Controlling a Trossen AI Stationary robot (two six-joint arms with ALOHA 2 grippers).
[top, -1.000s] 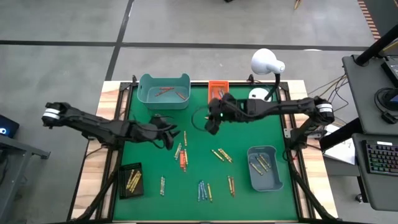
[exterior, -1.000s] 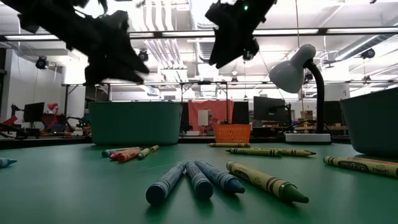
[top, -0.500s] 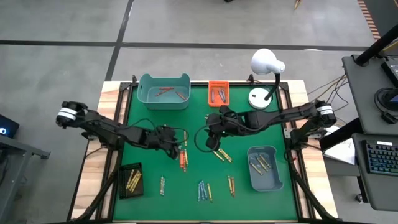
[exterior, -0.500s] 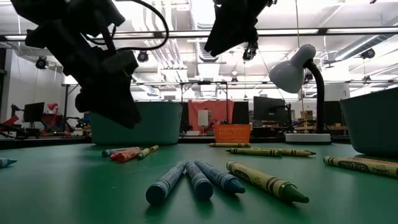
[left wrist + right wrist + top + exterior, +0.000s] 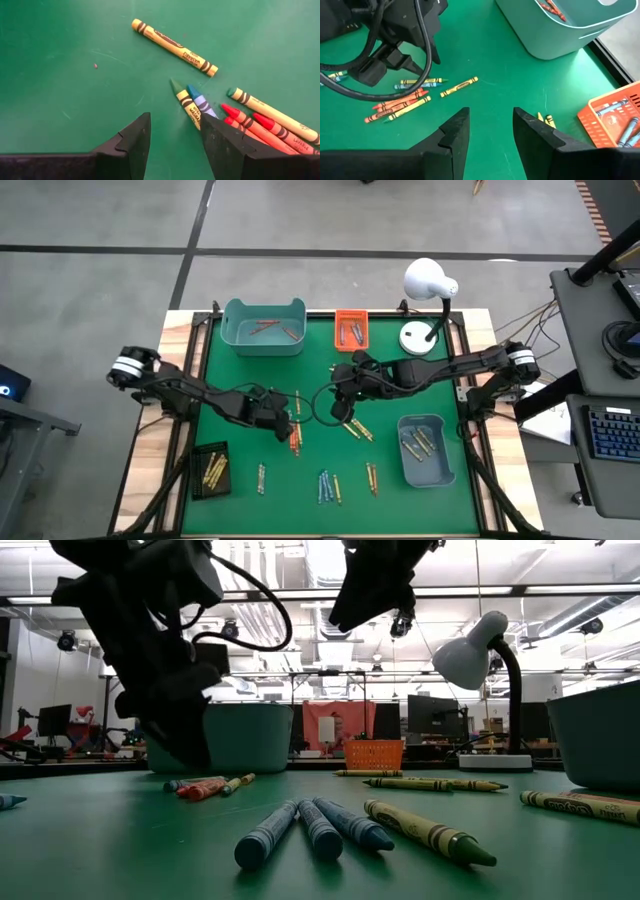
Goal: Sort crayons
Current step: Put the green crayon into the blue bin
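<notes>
Green felt all across the table (image 5: 440, 395), and nearest the front edge lie the loose crayons: a blue bunch (image 5: 325, 485) and, right of it, some yellow ones (image 5: 372, 477). On the left, the black tray (image 5: 211, 469) with yellow ones; on the right, the grey bin (image 5: 424, 450) with a few more.

Moving up to mid-table, here's the action. The left gripper (image 5: 284, 418) has swept in and dropped low over the last second, and now hangs right at the mixed cluster of crayons (image 5: 294, 430). Its fingers (image 5: 131, 145) are spread with nothing between them, and the green and blue tips (image 5: 190, 100) sit just ahead of the gap, red ones beside them, a yellow one (image 5: 172, 46) a little farther off. That looks like a pick being lined up.

The right gripper (image 5: 340, 408) has shifted a little nearer at mid-table, its fingers narrowing slightly yet apart and empty, high above the felt, with a yellow pair (image 5: 357, 429) just near of it.

Farthest off, the teal bin (image 5: 263, 326) holds reds, the orange tray (image 5: 350, 329) blues
</notes>
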